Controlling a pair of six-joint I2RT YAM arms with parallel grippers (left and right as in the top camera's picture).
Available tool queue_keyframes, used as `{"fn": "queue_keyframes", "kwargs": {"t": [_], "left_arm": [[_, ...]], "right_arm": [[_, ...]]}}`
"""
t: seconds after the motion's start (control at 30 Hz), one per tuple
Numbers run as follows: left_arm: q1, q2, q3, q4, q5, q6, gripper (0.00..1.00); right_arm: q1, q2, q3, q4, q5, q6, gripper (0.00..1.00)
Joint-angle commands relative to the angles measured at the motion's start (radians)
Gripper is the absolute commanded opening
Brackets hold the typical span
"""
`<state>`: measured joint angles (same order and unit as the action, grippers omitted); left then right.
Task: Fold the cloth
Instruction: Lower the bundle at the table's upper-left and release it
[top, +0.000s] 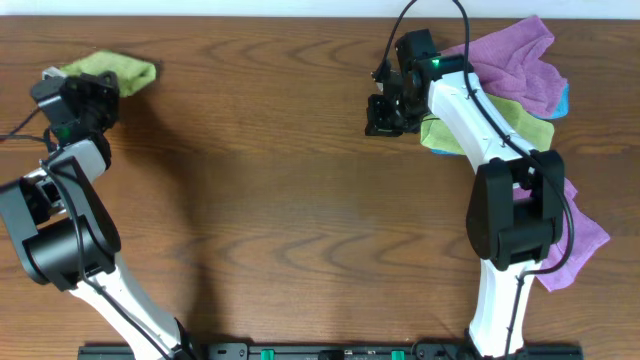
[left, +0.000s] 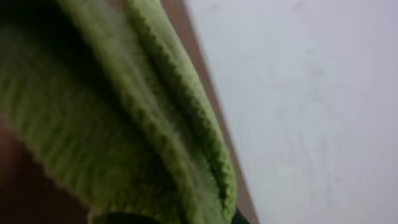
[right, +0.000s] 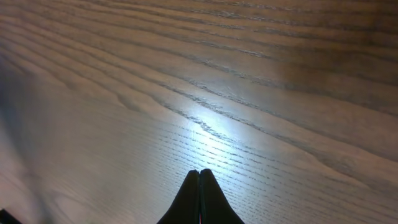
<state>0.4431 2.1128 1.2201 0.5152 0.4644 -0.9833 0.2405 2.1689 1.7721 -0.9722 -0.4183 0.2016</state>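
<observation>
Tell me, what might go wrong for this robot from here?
The lime-green cloth seems to lie partly under the purple cloth, so pulling it might drag both. The right gripper is shut over bare table beside that pile; it would need to open first.

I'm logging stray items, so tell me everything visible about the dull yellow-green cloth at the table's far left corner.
The dull yellow-green cloth hangs bunched from the left gripper above the brown wooden table, near its back edge. Up close it shows a soft, looped, microfibre-like weave with thick rolled folds. The left gripper pinches it at its left side. No tag shows.
</observation>
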Motion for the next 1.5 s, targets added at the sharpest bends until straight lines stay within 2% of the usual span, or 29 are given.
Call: {"fn": "queue_keyframes", "kwargs": {"t": [0.0, 0.2, 0.23, 0.27, 0.3, 0.33, 0.43, 0.57, 0.7, 1.1, 1.23, 1.27, 1.33, 1.37, 1.47], "left_arm": [[0.002, 0.014, 0.019, -0.055, 0.006, 0.014, 0.06], [0.002, 0.014, 0.019, -0.121, 0.004, 0.018, 0.06], [0.002, 0.014, 0.019, -0.122, 0.005, 0.018, 0.09], [0.002, 0.014, 0.019, -0.122, 0.011, 0.018, 0.23], [0.002, 0.014, 0.019, -0.123, 0.021, 0.019, 0.47], [0.002, 0.014, 0.019, -0.124, 0.033, 0.019, 0.62], [0.004, 0.013, 0.019, -0.181, 0.042, 0.018, 0.97], [0.011, 0.011, 0.019, -0.291, 0.042, 0.024, 0.95], [0.015, -0.023, 0.019, -0.372, 0.051, 0.106, 0.97], [0.014, -0.26, 0.019, -0.619, 0.04, 0.299, 0.96], [0.014, -0.34, 0.019, -0.705, -0.037, 0.389, 1.0], [0.014, -0.351, 0.019, -0.704, -0.055, 0.409, 0.9], [0.014, -0.361, 0.019, -0.692, -0.107, 0.42, 0.31], [0.014, -0.358, 0.019, -0.674, -0.144, 0.419, 0.08], [0.01, -0.331, 0.019, -0.598, -0.223, 0.419, 0.06]], "right_arm": [[0.01, -0.021, 0.017, 0.0, 0.0, 0.015, 0.02], [0.012, -0.021, 0.017, -0.001, -0.001, 0.023, 0.01], [0.013, -0.021, 0.017, 0.0, -0.001, 0.022, 0.02], [0.014, -0.021, 0.017, 0.0, -0.001, 0.022, 0.02], [0.015, -0.021, 0.017, 0.001, -0.001, 0.022, 0.02], [0.016, -0.021, 0.017, 0.002, -0.001, 0.022, 0.01], [0.02, -0.021, 0.017, 0.002, -0.001, 0.022, 0.01], [0.023, -0.021, 0.017, 0.001, -0.001, 0.022, 0.01], [0.023, -0.021, 0.017, 0.0, -0.001, 0.022, 0.02], [0.048, -0.021, 0.017, 0.003, -0.005, 0.022, 0.02], [0.06, -0.021, 0.017, 0.003, -0.009, 0.022, 0.02], [0.061, -0.021, 0.017, 0.003, -0.009, 0.022, 0.02], [0.064, -0.021, 0.017, 0.003, -0.009, 0.022, 0.02], [0.065, -0.021, 0.017, 0.003, -0.009, 0.022, 0.01], [0.067, -0.021, 0.017, 0.005, -0.008, 0.022, 0.02]]}}
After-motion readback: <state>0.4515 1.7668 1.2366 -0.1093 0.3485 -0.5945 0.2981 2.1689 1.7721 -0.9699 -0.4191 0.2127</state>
